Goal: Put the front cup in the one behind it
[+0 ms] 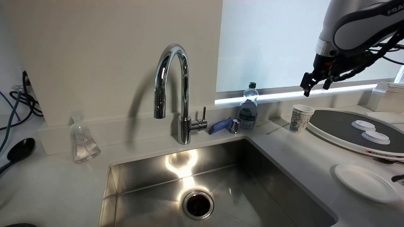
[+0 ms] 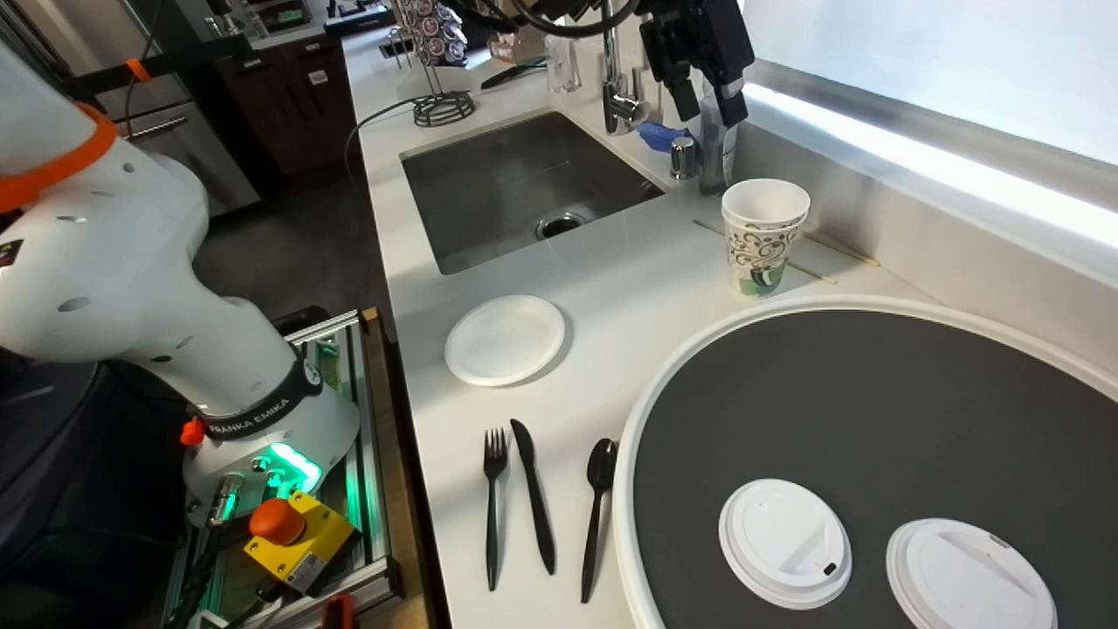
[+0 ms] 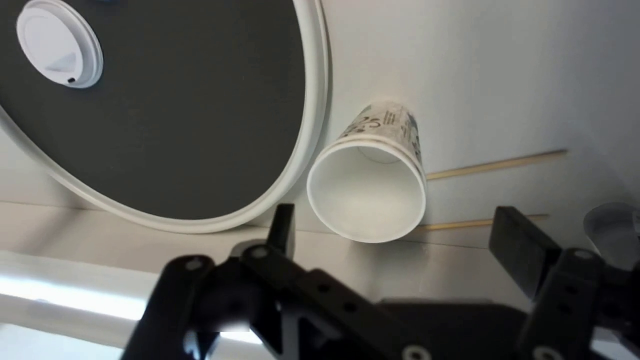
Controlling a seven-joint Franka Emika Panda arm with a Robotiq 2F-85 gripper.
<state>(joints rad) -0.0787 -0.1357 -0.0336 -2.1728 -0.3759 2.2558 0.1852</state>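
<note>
Two white paper cups stand nested and upright on the counter. The inner cup (image 2: 760,216) shows as a white rim just above the rim of the patterned outer cup (image 2: 756,253). The stack also shows in an exterior view (image 1: 300,119). In the wrist view the inner cup (image 3: 367,200) opens toward the camera, with the outer cup (image 3: 387,122) around it. My gripper (image 3: 397,225) is open and empty, its fingers spread wider than the cup mouth. In both exterior views the gripper (image 1: 316,89) (image 2: 712,107) is raised above the counter, apart from the cups.
A round dark board with a white rim (image 2: 624,489) lies beside the cups, with two white lids (image 2: 784,543) on it. Wooden sticks (image 3: 495,165), a soap bottle (image 1: 248,110) and the back wall are near the cups. A plate (image 2: 507,341) and the sink (image 1: 268,186) are farther off.
</note>
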